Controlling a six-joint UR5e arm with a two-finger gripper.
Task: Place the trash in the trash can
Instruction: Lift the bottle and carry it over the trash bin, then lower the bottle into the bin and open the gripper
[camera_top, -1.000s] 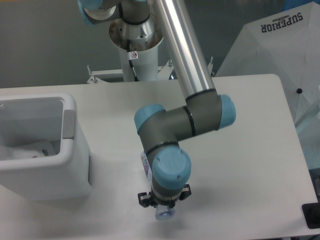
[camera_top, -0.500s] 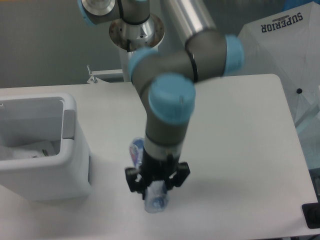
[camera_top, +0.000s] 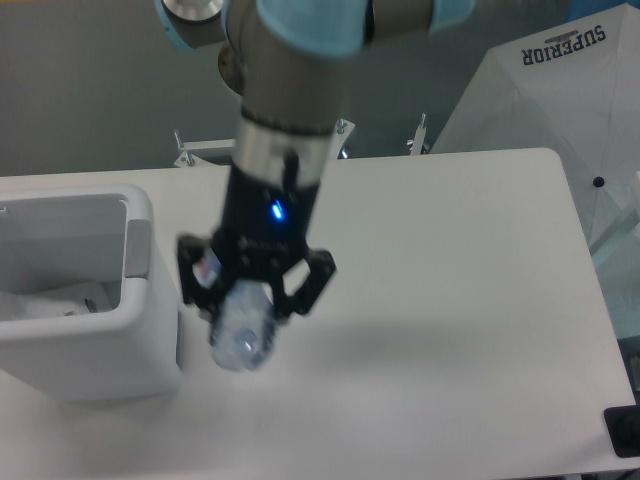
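Here — clear crinkled bottle (camera_top: 243, 335) clamped in end effector (camera_top: 252, 296), above table — beside white bin (camera_top: 140, 340).

This looks like a robotics lab or test room, not a home. An industrial robot arm (camera_top: 290, 120) with grey links and light blue joint caps stands on a white pedestal behind a plain white table (camera_top: 460, 300). The wall (camera_top: 90, 90) behind is bare and grey. At the right edge stands a white photo umbrella (camera_top: 560, 90) printed with the word "SUPERIOR", a kind of studio lighting equipment.
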